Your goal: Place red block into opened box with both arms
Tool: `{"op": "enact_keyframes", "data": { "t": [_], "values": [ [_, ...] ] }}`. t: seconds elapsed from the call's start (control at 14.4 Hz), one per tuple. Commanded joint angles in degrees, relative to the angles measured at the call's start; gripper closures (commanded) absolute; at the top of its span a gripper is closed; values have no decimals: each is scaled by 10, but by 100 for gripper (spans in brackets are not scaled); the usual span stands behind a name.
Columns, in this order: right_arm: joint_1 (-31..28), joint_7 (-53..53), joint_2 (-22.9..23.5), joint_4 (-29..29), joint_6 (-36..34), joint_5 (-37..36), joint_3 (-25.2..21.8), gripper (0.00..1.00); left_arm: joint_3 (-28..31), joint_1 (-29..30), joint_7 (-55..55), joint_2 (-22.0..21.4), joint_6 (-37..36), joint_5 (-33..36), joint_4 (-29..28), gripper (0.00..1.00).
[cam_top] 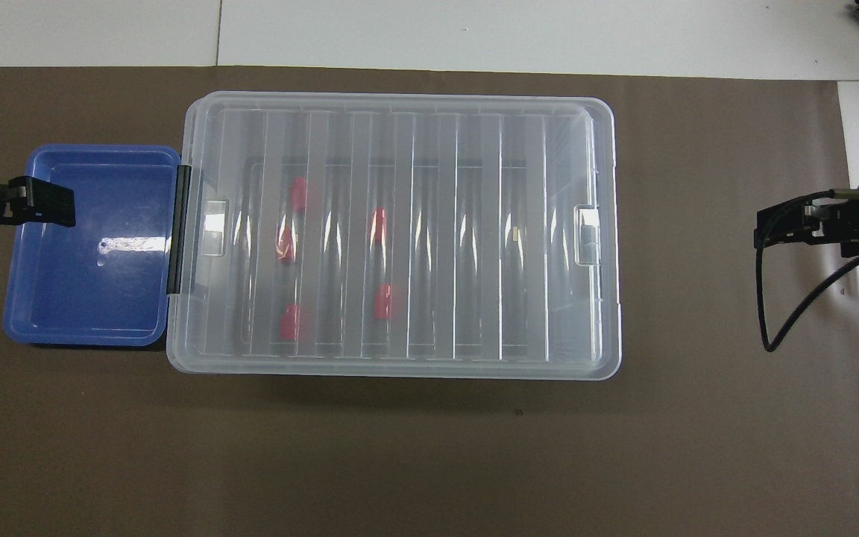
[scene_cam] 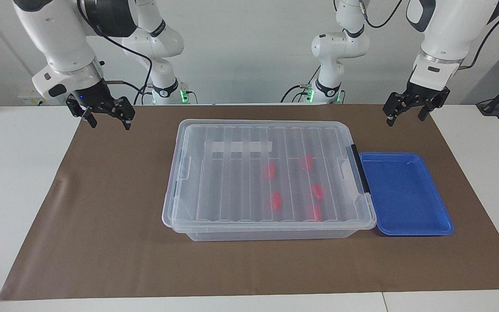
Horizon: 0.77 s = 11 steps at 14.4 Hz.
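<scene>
The right gripper [scene_cam: 107, 116] hangs open and empty above the brown mat [scene_cam: 102, 216] at its arm's end; the left gripper [scene_cam: 407, 112] hangs open and empty over its own end, near the blue tray [scene_cam: 422, 225]; between them stands the box [scene_cam: 176, 190], lid on, five red blocks [scene_cam: 277, 201] lying inside.

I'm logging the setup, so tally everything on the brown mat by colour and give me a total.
Red blocks: 5, all inside the clear box
Clear box with its ribbed lid on: 1
Blue tray, nothing in it: 1
Total: 7
</scene>
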Motion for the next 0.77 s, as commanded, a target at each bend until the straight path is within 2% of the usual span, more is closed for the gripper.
{"op": "enact_keyframes", "data": {
  "t": [0.0, 0.21, 0.7],
  "values": [
    [-6, 23, -19, -5, -29, -3, 6, 0, 14, -13, 9, -7, 0, -10, -1, 0],
    [-5, -37, -20, -7, -32, -3, 5, 0, 13, -8, 8, -7, 1, -15, -1, 0],
    [-9, -73, -26, -20, -30, -4, 5, 0, 12, -6, 7, -8, 1, -20, 0, 0]
  ]
}}
